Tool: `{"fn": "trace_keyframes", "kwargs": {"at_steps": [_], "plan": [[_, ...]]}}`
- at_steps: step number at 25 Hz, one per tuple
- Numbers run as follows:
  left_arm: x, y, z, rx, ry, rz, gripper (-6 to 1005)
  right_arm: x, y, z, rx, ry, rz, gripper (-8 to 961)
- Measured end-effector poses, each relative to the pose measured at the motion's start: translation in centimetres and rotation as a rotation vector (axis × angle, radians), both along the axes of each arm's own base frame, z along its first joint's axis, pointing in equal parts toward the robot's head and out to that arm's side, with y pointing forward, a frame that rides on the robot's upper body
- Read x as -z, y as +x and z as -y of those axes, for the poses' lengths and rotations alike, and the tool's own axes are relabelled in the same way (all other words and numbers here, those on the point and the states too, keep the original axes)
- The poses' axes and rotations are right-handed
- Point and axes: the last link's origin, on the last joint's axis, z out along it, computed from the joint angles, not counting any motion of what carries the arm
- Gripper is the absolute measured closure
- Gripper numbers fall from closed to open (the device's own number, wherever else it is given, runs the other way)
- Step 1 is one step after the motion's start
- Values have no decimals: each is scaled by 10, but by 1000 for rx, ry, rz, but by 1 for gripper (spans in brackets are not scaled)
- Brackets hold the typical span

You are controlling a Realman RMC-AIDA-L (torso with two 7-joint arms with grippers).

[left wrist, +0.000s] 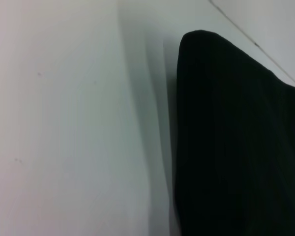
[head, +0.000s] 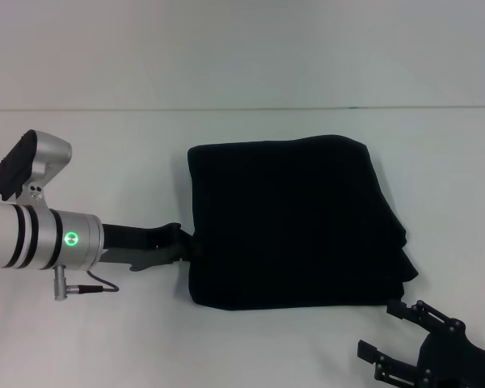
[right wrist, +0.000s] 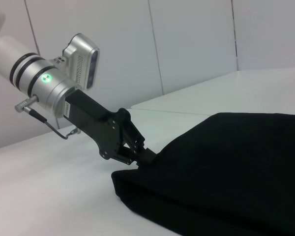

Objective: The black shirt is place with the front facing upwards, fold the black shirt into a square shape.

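Observation:
The black shirt (head: 291, 222) lies folded into a rough square in the middle of the white table (head: 105, 145). Its lettering and neck label are hidden. My left gripper (head: 189, 242) reaches in from the left, low on the table, and its fingers are pinched on the shirt's left edge near the front corner. This shows in the right wrist view, where the left gripper (right wrist: 146, 157) meets the shirt (right wrist: 236, 167). The left wrist view shows only the shirt (left wrist: 236, 147) beside bare table. My right gripper (head: 380, 331) is open and empty, just off the shirt's front right corner.
The white table (head: 242, 347) goes on behind the line (head: 242, 109), which is a seam. A thin cable (head: 97, 284) hangs under my left wrist. Bare table lies left and front of the shirt.

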Motion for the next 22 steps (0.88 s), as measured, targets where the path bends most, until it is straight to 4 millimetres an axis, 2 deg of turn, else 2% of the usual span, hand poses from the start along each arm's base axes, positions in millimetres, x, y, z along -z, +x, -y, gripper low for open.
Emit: {"fn": "trace_keyframes", "kwargs": {"at_steps": [2,13,22], "plan": [[1,0,0,4,0,-4,901,0,0,0,0,0,0,56],[-8,-5,-2,-3,37,6,918,-1,0,-1,2,6,-1,56],[-31,-18,-1,-22,82,11,917,-2,0,-4,-2,12,4,56]]}}
